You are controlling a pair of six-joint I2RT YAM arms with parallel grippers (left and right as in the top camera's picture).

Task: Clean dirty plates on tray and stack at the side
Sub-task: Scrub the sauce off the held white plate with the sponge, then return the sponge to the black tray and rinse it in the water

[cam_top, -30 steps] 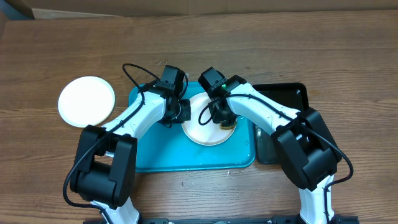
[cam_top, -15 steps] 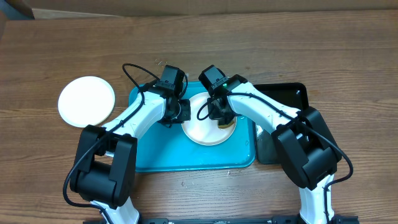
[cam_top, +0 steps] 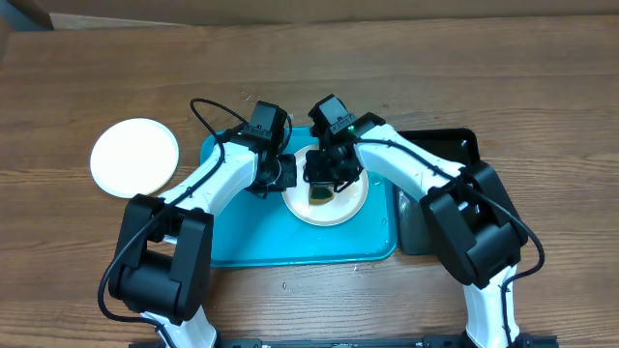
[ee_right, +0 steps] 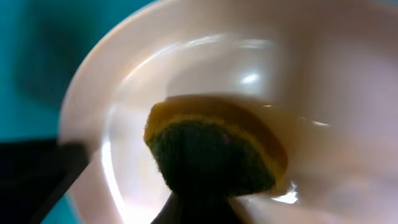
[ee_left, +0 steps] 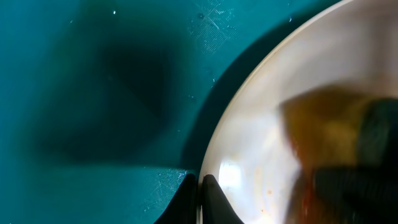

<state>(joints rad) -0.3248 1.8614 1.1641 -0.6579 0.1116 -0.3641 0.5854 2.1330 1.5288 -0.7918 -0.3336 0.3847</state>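
The sponge [ee_right: 214, 152] has shifted left to the plate [cam_top: 353, 205] centre, clenched in the right gripper [cam_top: 327, 179]. The left gripper [ee_left: 199, 188] pinches the rim; keep scrubbing pressure even.

Overhead view evenly lit, sharp; wrist views blurred, glare on plate [ee_right: 249, 78].

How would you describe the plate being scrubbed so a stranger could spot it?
Find the turquoise tray in the middle of the wooden table. The plate sits on the tray's right half. Unlike the bare white plate lying off the tray to the left, it has a yellow-green sponge pressed onto it.
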